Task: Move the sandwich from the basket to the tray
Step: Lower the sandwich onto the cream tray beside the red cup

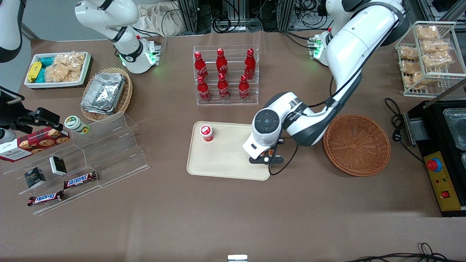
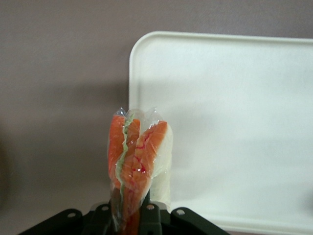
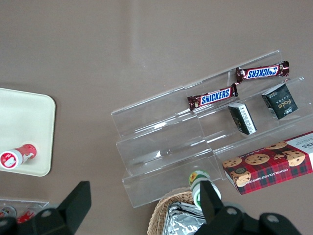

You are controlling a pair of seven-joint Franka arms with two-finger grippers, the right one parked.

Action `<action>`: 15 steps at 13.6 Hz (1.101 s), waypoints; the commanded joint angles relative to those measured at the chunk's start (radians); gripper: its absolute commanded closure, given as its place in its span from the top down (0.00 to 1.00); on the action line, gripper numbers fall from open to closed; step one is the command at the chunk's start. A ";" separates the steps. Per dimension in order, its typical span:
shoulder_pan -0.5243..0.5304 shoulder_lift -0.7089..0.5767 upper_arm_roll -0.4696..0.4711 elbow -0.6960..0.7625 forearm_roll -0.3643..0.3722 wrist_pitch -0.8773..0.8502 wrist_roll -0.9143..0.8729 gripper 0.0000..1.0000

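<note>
Left arm: elbow bent, reaching low from the basket (image 1: 356, 145) side. Gripper (image 1: 267, 159) over the tray (image 1: 225, 160) corner, jaws clamped on the wrapped sandwich (image 2: 134, 164).

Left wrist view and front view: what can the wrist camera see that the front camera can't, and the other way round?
Only the left wrist view shows the sandwich, wrapped in clear film and clamped in the gripper; from the front the arm hides it. Only the front view shows the empty basket, the small red-capped cup standing on the tray, and the cola bottles. Both show the tray with the gripper over its edge nearest the basket.
</note>
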 commanded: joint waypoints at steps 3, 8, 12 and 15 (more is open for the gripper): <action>-0.071 0.085 0.043 0.117 0.047 0.005 -0.043 0.38; -0.067 0.045 0.050 0.134 0.041 -0.010 -0.124 1.00; -0.033 -0.117 0.047 0.131 0.022 -0.145 -0.221 1.00; 0.052 -0.257 0.046 0.119 -0.097 -0.234 -0.198 1.00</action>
